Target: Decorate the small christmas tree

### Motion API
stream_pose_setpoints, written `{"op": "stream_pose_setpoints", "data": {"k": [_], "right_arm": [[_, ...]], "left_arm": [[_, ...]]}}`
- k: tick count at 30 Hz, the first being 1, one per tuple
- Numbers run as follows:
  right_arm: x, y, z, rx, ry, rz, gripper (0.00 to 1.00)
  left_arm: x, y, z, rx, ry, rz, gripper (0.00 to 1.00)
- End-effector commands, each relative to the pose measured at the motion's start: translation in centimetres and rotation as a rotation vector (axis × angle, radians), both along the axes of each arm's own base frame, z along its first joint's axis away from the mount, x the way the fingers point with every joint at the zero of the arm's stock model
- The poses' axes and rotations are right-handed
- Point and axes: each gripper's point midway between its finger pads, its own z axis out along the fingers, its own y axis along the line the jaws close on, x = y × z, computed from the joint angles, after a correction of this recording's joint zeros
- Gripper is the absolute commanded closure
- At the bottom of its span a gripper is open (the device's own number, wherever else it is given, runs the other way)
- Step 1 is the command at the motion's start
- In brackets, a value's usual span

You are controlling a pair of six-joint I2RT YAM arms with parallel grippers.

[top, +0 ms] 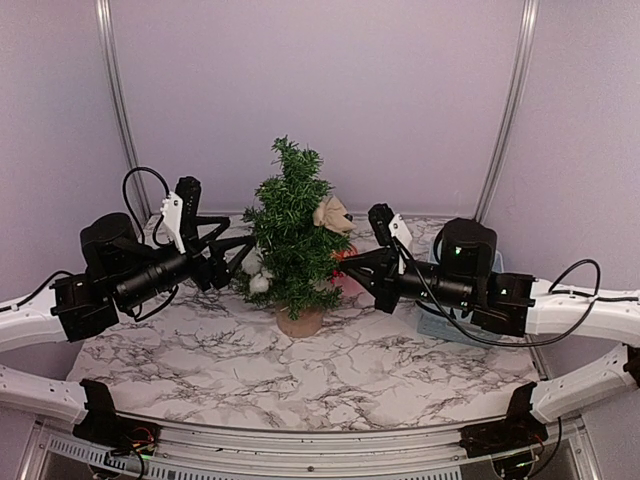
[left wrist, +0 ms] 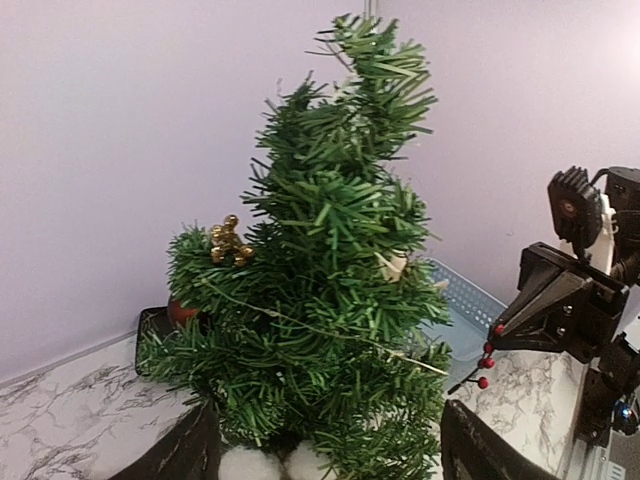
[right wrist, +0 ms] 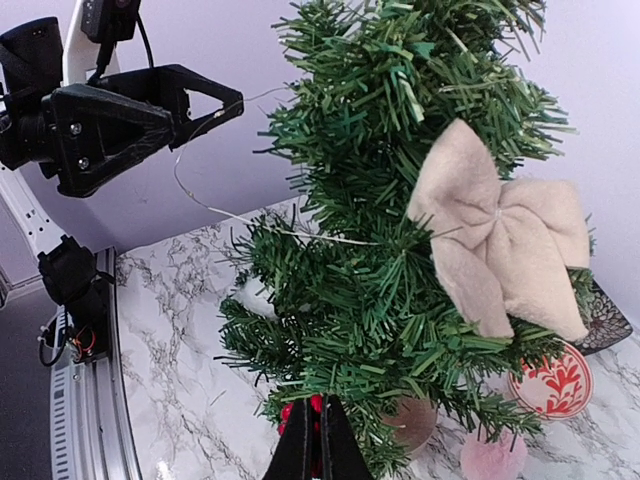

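Marbled tabletop (top: pixel 350 380); bristly small christmas tree (top: pixel 290 230); right jaws pinch red-berry sprig (left wrist: pixel 489 363).

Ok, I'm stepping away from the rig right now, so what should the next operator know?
Left gripper: open, by the white pom-poms low on the small christmas tree.
Right gripper: shut on a red berry sprig, at the tree's lower branches.
Done: beige bow and gold berries are on the tree.
Left: hang the sprig; a red-and-white ornament sits beside the tree, unused.
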Motion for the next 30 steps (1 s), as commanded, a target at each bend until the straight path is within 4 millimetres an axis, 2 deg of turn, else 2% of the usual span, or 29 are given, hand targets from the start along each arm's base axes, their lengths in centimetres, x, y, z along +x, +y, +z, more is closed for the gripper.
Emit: {"op": "stream_pose_setpoints", "data": {"k": [1,6,12,17,21,23,25,30], "right_arm": [[-0.1,0.6,3.0,0.078,-0.043,0.015,1.00],[0.1,0.7,5.4,0.087,-0.076,0.006,1.00],[0.4,1.6,6.3,0.075,-0.093,0.015,1.00],[1.1,2.6,5.2,0.013,-0.083,-0.007,1.00],[0.0,3.6,4.8,-0.015,-0.112,0.048,1.00],[-0.6,4.1,4.0,-0.038,-0.108,0.065,1.00],[-0.5,4.4,3.0,-0.062,-0.097,0.059,1.00],[-0.1,4.8,2.2,-0.075,-0.095,0.015,1.00]], "left_arm": [[1.7,2.5,1.2,-0.084,-0.007,0.137,0.24],[2.3,3.2,0.9,-0.095,-0.002,0.164,0.23],[2.6,3.0,0.6,-0.092,0.000,0.162,0.23],[2.7,3.2,0.6,-0.092,-0.003,0.165,0.23],[2.8,3.3,0.4,-0.088,-0.001,0.169,0.23],[2.8,3.3,0.3,-0.089,0.001,0.168,0.23],[2.8,3.4,0.2,-0.090,0.002,0.168,0.23],[2.8,3.4,0.1,-0.092,0.002,0.169,0.23]]}}
